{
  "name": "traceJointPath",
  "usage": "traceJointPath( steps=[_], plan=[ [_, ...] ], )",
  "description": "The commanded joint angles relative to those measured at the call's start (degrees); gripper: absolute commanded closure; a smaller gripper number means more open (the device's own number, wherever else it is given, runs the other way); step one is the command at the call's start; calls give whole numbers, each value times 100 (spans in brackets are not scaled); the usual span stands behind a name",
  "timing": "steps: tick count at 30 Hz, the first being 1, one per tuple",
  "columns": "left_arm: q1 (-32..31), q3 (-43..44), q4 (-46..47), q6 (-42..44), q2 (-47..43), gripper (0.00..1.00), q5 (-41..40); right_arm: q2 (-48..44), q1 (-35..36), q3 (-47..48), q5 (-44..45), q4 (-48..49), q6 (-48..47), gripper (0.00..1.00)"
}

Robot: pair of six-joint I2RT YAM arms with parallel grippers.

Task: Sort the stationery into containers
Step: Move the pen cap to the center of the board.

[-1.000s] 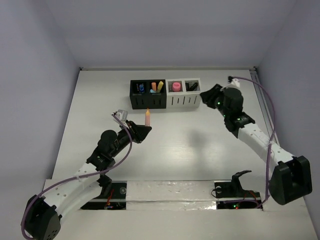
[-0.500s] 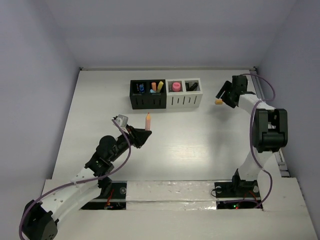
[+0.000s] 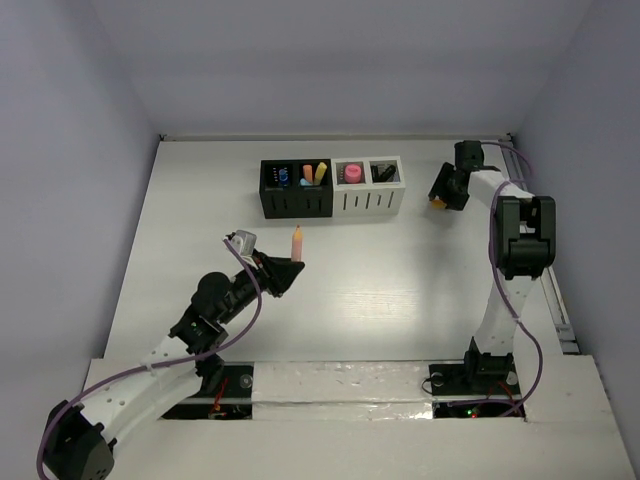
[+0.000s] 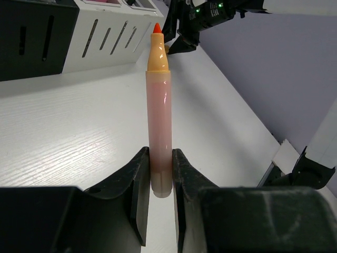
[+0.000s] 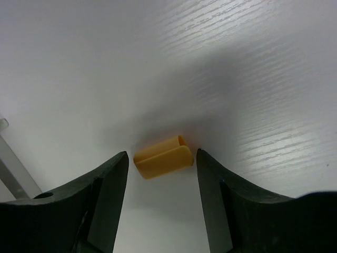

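My left gripper [image 3: 289,270] is shut on a pink marker [image 4: 159,113] with an orange tip, held upright above the table; it also shows in the top view [image 3: 296,241]. The four joined containers [image 3: 332,203], two black and two white, stand at the back and hold several pieces. My right gripper [image 3: 441,194] is open just right of the containers, low over the table. A small orange pen cap [image 5: 162,156] lies on the table between its fingers [image 5: 108,190] without touching them; it also shows in the top view [image 3: 436,203].
The white table's right edge has a rail [image 3: 535,200] close to my right arm. My left arm stretches from the near left toward the middle. The near edge carries the arm bases and cables [image 3: 470,385].
My right gripper has lowered around the orange cap. My left gripper with the marker has drawn back slightly.
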Motion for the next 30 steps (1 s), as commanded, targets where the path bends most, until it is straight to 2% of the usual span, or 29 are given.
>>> traceJointPath(
  steps=[1, 5, 6, 7, 9, 13, 19, 21, 24, 30],
  plan=[
    [-27, -39, 431, 72, 23, 100, 72, 125, 0, 282, 13, -395, -186, 41],
    [-27, -30, 449, 71, 49, 100, 81, 47, 0, 63, -83, -335, -186, 51],
    [-27, -30, 449, 63, 41, 100, 81, -6, 0, -25, -136, -290, -186, 62],
    [-27, -30, 449, 63, 32, 100, 90, -67, 0, -226, -171, -264, -151, 67],
    [-27, -30, 458, 54, 23, 100, 98, -373, 61, -516, -171, -89, -81, 71],
    [-27, -30, 475, 28, 32, 100, 134, -1130, 297, -1492, -452, 377, 191, 72],
    [-27, -47, 432, 10, -143, 100, 143, -2262, 1334, -3161, -864, 1018, 797, 71],
    [-27, -56, 414, 10, -188, 100, 125, -2615, 1607, -3679, -1102, 1563, 1298, 70],
    [-27, -47, 396, 10, -232, 100, 116, -3055, 2196, -4375, -963, 2073, 2001, 67],
    [-80, -56, 361, 28, -276, 100, 55, -3153, 2899, -4895, -857, 3040, 3074, 47]
  ],
)
